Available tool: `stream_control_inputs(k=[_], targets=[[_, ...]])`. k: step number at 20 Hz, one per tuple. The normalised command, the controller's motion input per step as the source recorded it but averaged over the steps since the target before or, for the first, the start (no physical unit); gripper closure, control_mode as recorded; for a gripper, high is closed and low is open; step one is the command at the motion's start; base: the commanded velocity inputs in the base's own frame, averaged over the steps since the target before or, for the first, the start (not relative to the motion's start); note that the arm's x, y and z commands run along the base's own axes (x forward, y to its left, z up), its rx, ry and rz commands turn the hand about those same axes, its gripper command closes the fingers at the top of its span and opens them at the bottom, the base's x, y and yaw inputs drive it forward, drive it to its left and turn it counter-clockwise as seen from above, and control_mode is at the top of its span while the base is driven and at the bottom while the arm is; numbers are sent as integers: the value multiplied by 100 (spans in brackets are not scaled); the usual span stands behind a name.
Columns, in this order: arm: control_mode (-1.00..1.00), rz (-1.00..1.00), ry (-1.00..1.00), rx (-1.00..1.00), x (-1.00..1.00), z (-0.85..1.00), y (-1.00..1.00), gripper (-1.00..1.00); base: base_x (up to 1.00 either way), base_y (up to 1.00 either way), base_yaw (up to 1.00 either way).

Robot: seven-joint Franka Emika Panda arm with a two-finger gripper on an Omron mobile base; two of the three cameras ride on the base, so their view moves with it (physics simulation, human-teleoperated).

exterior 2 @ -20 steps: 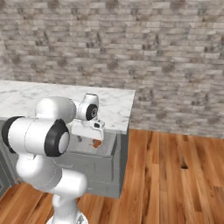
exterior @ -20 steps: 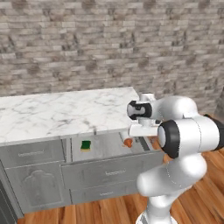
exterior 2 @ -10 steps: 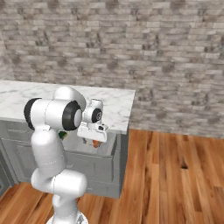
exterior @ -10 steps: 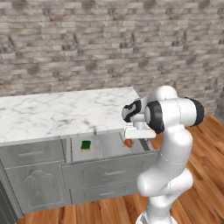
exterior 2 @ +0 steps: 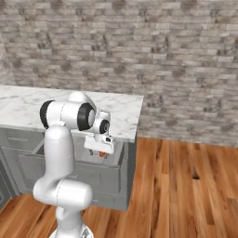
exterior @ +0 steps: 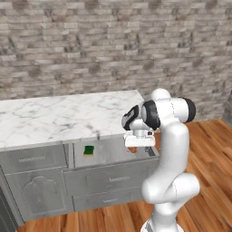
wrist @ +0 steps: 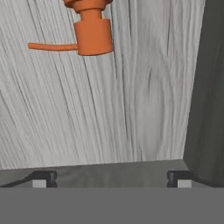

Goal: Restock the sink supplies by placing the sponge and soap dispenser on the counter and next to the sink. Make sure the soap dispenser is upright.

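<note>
Neither item had reached the bench (exterior: pixel 59 118) yet. The sponge (exterior: pixel 89 150) lay in the open drawer (exterior: pixel 113 152), and the orange soap dispenser (wrist: pixel 89 33) lay there too — on its side, I judged. The end effector (wrist: pixel 112 177) hovered above it, fingers spread wide, holding nothing.

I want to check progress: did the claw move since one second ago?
Yes. In the left base view the claw has shifted slightly left along the open drawer, toward the sponge.
</note>
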Motion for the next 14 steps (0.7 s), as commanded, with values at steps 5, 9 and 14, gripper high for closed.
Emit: stream_control_inputs(k=[5, 9, 14], targets=[[-100, 0, 5, -1, 0, -61, 28, -100, 0, 0, 0], [-100, 0, 0, 0, -29, -17, 3, -100, 0, 0, 0], [-100, 0, 0, 0, -77, 0, 0, -100, 0, 0, 0]])
